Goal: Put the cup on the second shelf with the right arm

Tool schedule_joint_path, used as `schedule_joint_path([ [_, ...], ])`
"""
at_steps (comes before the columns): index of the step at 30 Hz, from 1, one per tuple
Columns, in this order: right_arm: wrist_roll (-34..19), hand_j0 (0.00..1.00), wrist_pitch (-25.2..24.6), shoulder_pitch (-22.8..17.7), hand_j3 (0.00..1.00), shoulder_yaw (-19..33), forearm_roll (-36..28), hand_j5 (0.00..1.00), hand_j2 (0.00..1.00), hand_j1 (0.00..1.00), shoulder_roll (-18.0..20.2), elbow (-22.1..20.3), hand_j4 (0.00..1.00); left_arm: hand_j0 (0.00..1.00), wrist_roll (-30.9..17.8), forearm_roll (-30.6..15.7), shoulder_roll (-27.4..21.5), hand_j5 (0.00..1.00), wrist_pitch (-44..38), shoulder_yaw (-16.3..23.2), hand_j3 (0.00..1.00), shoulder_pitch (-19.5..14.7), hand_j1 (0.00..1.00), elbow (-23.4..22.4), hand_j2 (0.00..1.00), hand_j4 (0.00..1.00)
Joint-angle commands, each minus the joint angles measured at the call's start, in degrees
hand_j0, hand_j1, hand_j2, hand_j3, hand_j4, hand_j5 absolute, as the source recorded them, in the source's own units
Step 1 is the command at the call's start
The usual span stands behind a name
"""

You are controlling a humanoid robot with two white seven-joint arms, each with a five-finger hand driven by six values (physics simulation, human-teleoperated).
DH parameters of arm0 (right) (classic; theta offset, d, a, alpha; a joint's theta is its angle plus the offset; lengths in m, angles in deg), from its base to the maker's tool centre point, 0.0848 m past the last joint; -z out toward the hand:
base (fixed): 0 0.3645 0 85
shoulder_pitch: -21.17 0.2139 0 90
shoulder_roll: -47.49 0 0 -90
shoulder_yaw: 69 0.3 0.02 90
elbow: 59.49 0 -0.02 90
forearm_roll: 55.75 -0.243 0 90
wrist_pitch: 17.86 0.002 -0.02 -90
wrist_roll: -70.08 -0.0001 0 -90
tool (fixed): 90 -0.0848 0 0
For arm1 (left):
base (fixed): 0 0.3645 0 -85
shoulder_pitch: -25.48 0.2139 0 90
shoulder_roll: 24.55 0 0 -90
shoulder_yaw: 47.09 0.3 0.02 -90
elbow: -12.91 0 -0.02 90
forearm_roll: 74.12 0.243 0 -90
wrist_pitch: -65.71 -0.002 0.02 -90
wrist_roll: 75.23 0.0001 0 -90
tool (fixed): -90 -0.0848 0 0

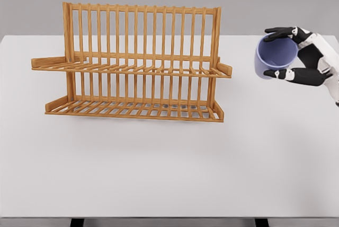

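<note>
Cup first: a pale lavender-blue plastic cup (276,57) sits in my right hand (304,57), lifted above the white tabletop (169,168) near its right edge and held roughly upright, slightly tilted, so the open mouth faces up toward me and I can see into its hollow. My black fingers (280,32) curl over the upper rim while my thumb presses from below, so the hand is clamped around the cup's body. My white forearm enters from the right border of the view. Well apart from the cup, to its left, stands a two-tier wooden dish rack (132,62) of orange-brown slats, upright on the table, with a tall back of vertical bars. Its upper shelf (132,69) runs across at roughly the height of the cup, with small raised ends on each side; its lower shelf (132,109) rests on the tabletop. Both shelves carry nothing. Behind the table is a plain grey wall.
</note>
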Motion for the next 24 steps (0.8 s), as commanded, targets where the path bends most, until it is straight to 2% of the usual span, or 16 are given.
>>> schedule_joint_path([
  [1, 0.0, 0.61, -0.3, 0.0, 0.61, -0.4, 0.9, 0.61, 0.61, 0.61, -0.8, -0.2, 0.61, 1.00, 0.0, 0.0, 0.0, 1.00, 0.0, 0.0, 1.00, 0.0, 1.00, 0.0, 1.00, 1.00],
  [8, 0.0, 0.60, -1.3, 3.0, 0.60, -0.5, 2.0, 0.60, 0.60, 0.60, -1.4, -0.3, 0.60, 1.00, 0.0, 0.0, 0.0, 1.00, 0.0, 0.0, 1.00, 0.0, 1.00, 0.0, 1.00, 1.00],
  [10, 0.0, 0.60, -1.2, 4.0, 0.60, -2.1, 2.0, 0.60, 0.60, 0.60, -1.4, -0.2, 0.60, 1.00, 0.0, 0.0, 0.0, 1.00, 0.0, -0.1, 1.00, 0.0, 1.00, 0.0, 1.00, 1.00],
  [24, 0.0, 0.60, -0.4, 7.4, 0.60, -4.6, 2.1, 0.60, 0.60, 0.60, -2.4, -0.3, 0.60, 1.00, 0.0, 0.0, 0.0, 1.00, 0.0, 0.0, 1.00, 0.0, 1.00, 0.0, 1.00, 1.00],
])
